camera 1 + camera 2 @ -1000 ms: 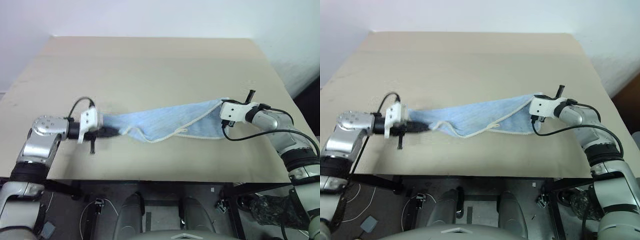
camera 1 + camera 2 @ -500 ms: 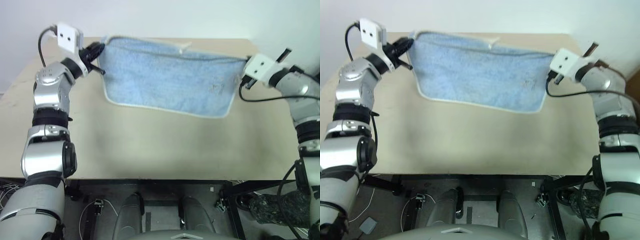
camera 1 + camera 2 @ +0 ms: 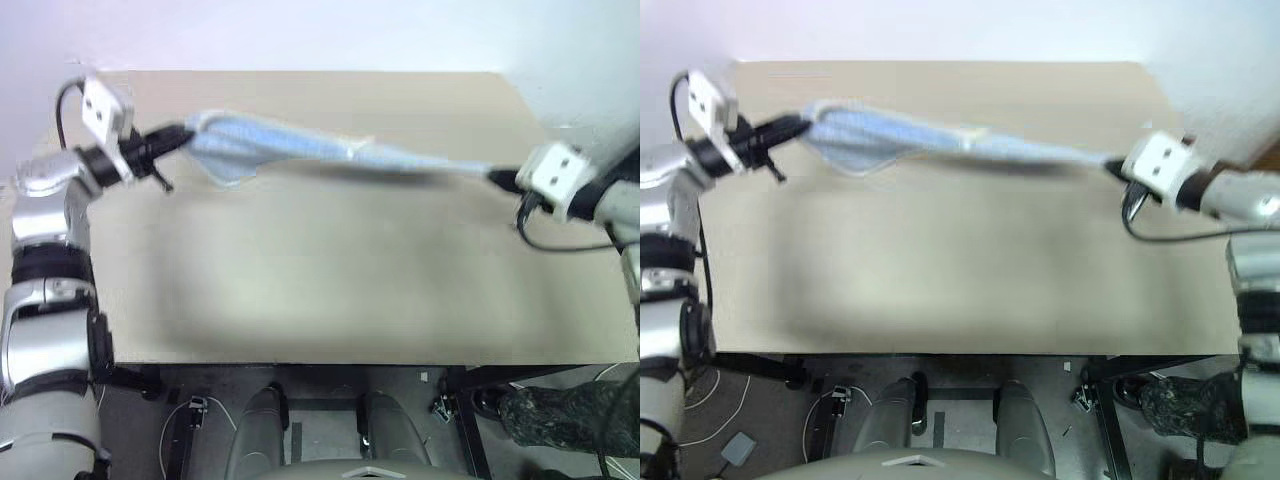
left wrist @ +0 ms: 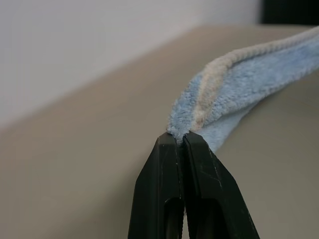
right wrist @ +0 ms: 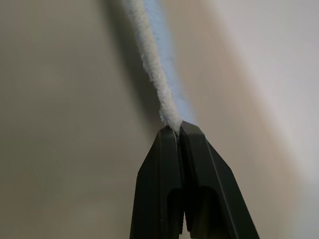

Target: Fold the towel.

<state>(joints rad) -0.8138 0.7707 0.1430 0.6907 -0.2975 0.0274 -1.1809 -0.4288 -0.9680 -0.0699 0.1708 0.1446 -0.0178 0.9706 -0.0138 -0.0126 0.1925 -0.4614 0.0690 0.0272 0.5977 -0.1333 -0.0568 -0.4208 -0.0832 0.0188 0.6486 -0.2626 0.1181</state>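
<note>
The towel (image 3: pixel 330 152) hangs stretched above the far part of the table (image 3: pixel 320 270), left gripper (image 4: pixel 180 140) clamped on its left end, right gripper (image 5: pixel 177 128) on its right.

Towel (image 3: pixel 330 152): thin light-blue cloth w/ whitish stitched edging, hanging stretched out in the air above the tan table, pulled into a long narrow band running left to right. Left end is bunching wider w/ a fold drooping down; right end is tapering to a thin strip.
</note>
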